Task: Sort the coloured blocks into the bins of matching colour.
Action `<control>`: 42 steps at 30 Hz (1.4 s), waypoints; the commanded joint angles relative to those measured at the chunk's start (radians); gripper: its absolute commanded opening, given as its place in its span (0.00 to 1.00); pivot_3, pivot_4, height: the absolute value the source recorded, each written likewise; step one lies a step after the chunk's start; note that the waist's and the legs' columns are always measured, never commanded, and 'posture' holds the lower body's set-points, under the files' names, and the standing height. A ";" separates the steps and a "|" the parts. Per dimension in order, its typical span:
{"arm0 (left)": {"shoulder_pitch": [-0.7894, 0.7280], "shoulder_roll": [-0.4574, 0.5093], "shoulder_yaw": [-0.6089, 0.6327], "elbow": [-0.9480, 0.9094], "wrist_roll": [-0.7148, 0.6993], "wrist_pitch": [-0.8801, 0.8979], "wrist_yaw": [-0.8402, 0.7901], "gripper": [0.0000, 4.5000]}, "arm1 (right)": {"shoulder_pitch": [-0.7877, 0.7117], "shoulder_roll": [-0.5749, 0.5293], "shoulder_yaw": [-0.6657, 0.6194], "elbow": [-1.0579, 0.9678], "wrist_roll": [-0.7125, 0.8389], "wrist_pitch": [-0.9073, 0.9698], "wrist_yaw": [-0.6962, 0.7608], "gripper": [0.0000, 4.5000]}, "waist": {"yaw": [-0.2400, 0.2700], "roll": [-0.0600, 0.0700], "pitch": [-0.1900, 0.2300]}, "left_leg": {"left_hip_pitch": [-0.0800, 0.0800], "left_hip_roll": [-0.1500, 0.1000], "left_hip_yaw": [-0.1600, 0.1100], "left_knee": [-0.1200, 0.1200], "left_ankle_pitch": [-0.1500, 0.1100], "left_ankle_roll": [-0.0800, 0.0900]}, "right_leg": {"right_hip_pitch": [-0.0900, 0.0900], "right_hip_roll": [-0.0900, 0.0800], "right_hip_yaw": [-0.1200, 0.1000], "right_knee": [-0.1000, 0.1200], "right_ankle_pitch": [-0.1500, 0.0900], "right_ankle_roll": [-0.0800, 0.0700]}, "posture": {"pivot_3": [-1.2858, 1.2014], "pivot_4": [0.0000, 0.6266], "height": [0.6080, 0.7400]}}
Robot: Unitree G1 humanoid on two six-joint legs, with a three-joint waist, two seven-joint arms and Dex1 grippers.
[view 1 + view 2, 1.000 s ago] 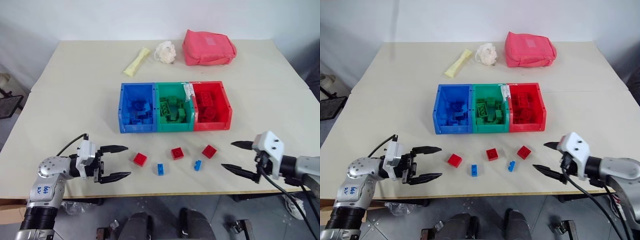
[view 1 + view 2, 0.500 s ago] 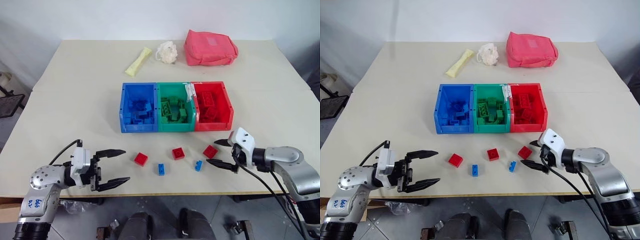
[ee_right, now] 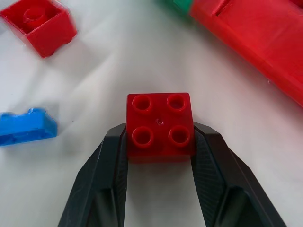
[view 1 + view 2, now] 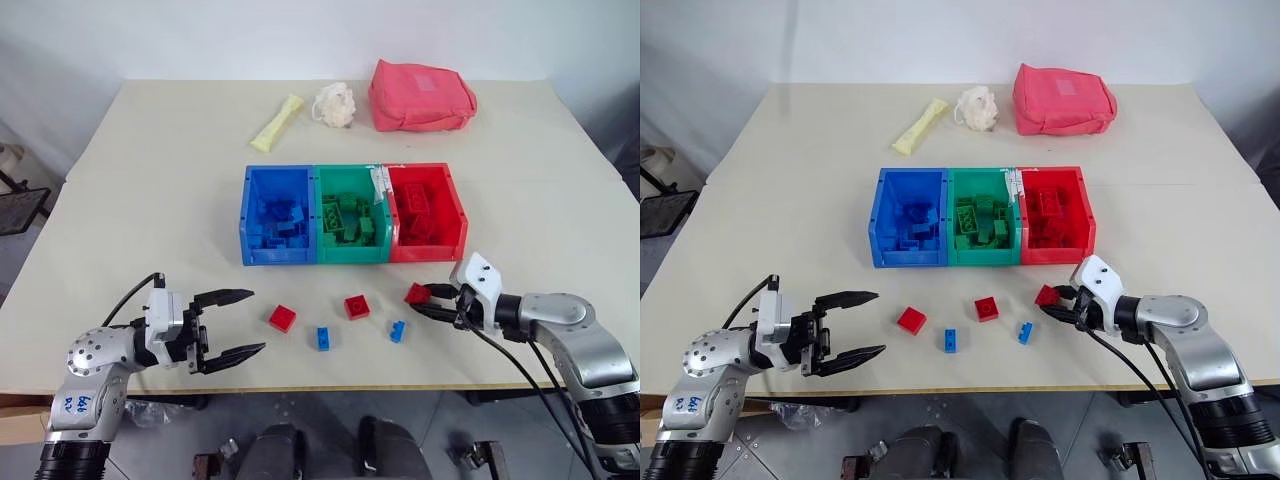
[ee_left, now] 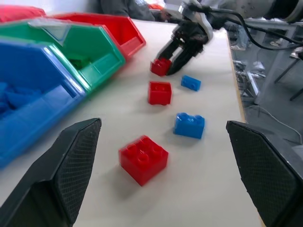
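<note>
1. Five small studded plastic bricks lie on the beige table (image 4: 120, 180) between the bins and its near edge; three are red and squarish: a left red brick (image 4: 281, 318), a middle red brick (image 4: 355, 306) and a right red brick (image 4: 417, 293); two are smaller and blue: a left blue brick (image 4: 322, 338) and a right blue brick (image 4: 397, 331).
2. Three joined open-topped plastic bins stand in a row at the table's middle: a blue bin (image 4: 275, 213), a green bin with a white label and a red bin; each holds bricks of its own colour.
3. Three other things sit by the far edge: a pink fabric pouch (image 4: 418, 95), a cream fluffy ball (image 4: 334, 103) and a pale yellow packet (image 4: 274, 122).
4. The right gripper (image 4: 436, 302) has its two black fingers clamped on the right red brick, just before the red bin; the left gripper (image 4: 232, 324) hovers at the near edge with its fingers wide apart, holding nothing.
5. The right wrist view shows the clamped brick's four studs and a finger on each of its sides; the left wrist view shows that grip from across the table, past the other four bricks.
</note>
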 commanded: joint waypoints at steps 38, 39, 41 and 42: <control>-0.215 0.116 -0.029 0.219 -0.010 0.026 -0.159 1.00 | 0.125 -0.178 -0.238 -0.118 0.083 -0.063 0.146 0.99 | 0.003 0.000 0.000 | 0.000 -0.001 0.001 0.000 0.001 0.001 | 0.000 0.001 -0.009 0.001 0.000 0.001 | 0.52 0.24 1.00; -0.215 0.119 -0.030 0.226 -0.009 0.021 -0.172 1.00 | 0.160 -0.194 -0.251 -0.124 0.082 -0.065 0.159 0.99 | 0.002 0.000 0.000 | 0.000 -0.001 0.001 0.000 0.001 0.001 | 0.000 0.000 -0.008 0.001 0.000 0.001 | 0.52 0.24 1.00; -0.208 0.128 -0.032 0.236 -0.006 0.016 -0.202 1.00 | 0.233 -0.230 -0.278 -0.132 0.072 -0.079 0.192 0.99 | 0.002 0.000 0.000 | 0.000 -0.001 0.001 0.000 0.001 0.001 | 0.000 0.000 -0.008 0.000 0.000 0.001 | 0.52 0.24 1.00; -0.202 0.134 -0.034 0.240 -0.002 0.011 -0.219 1.00 | 0.267 -0.245 -0.295 -0.133 0.068 -0.085 0.206 0.99 | 0.002 0.000 0.000 | 0.000 -0.001 0.001 0.000 0.001 0.001 | 0.000 0.000 -0.008 0.001 0.000 0.001 | 0.52 0.24 1.00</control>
